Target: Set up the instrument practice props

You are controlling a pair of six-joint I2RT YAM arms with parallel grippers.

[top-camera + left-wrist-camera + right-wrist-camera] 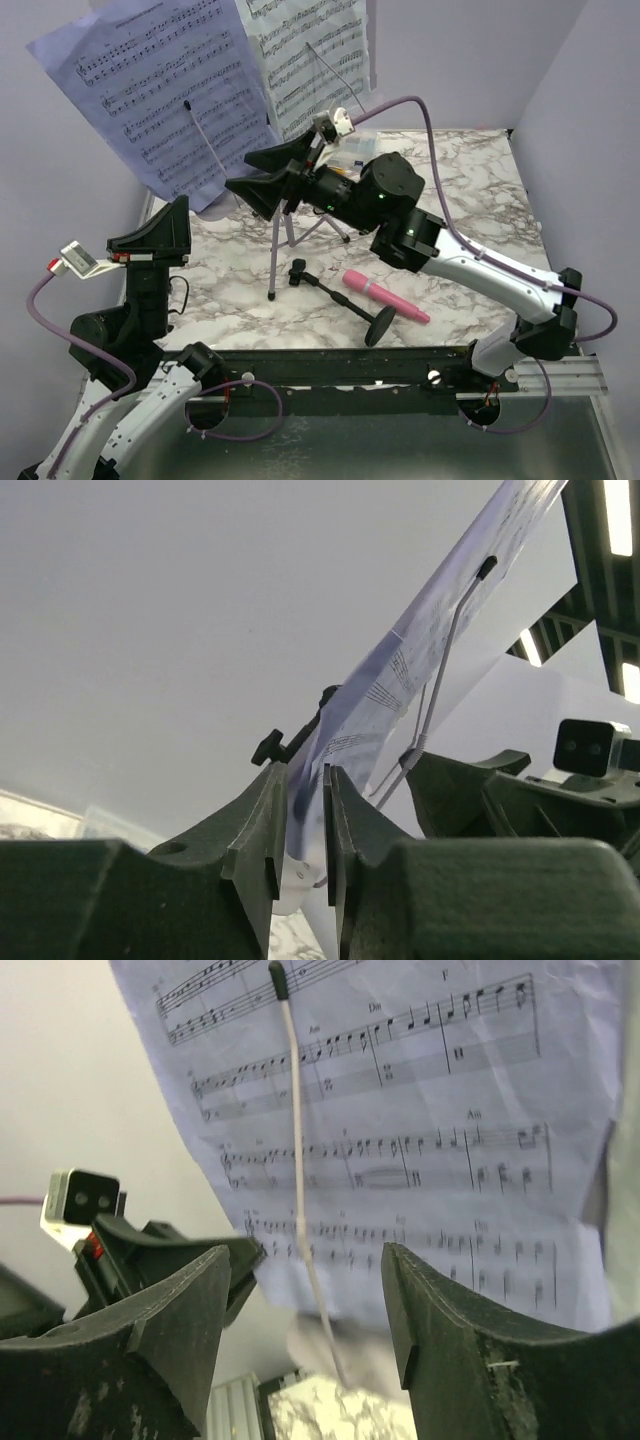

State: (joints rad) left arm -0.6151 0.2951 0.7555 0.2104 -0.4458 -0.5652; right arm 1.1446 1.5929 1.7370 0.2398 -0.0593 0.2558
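The music stand's tripod point(276, 250) stands at the back left of the table. It carries a lavender sheet-music page point(150, 90) and a white page point(305, 55). My left gripper point(178, 205) points up at the lavender page's lower edge. In the left wrist view that edge point(345, 730) runs loosely through the narrow gap of the gripper point(303, 775). My right gripper point(240, 172) is open at the stand's lower middle, with a wire page holder point(300, 1160) and the lavender page point(440, 1160) in front of its spread gripper point(305, 1260). The pink microphone point(385, 297) lies on the table beside its black stand point(345, 300).
A clear plastic box point(352, 157) sits half hidden behind the right arm. Lilac walls close in the back and both sides. The marble table point(480, 180) shows at the right. A black rail point(350, 365) crosses the near edge.
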